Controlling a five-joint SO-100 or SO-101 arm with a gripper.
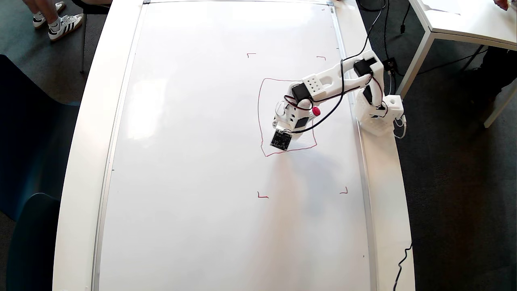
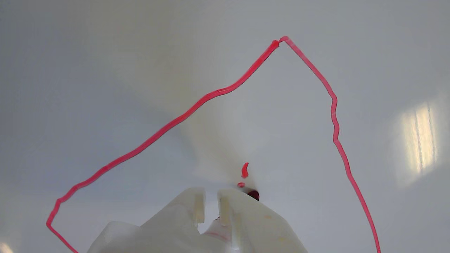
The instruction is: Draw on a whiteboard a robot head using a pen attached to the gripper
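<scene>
Two views cover your scene. From overhead, your gripper (image 1: pixel 282 129) hangs inside the robot head (image 1: pixel 261 117), a wobbly red outline drawn toward the right side of the whiteboard (image 1: pixel 194 161). The arm (image 1: pixel 335 76) hides the outline's upper right stretch, and only the red end of the pen (image 1: pixel 316 111) shows. Four red corner marks (image 1: pixel 262 196) sit around the outline, with broad bare board to its left and below; the silver frame (image 1: pixel 361 161) runs just right of it, beside the arm base (image 1: pixel 377 113).

In the wrist view, the white fingers (image 2: pixel 197 207) stand narrowly apart around the pen (image 2: pixel 254 194), whose dark red tip meets the board just below a short red stroke (image 2: pixel 244 170). You cannot see the pen's body clearly. The outline is cut off at the bottom edge.
</scene>
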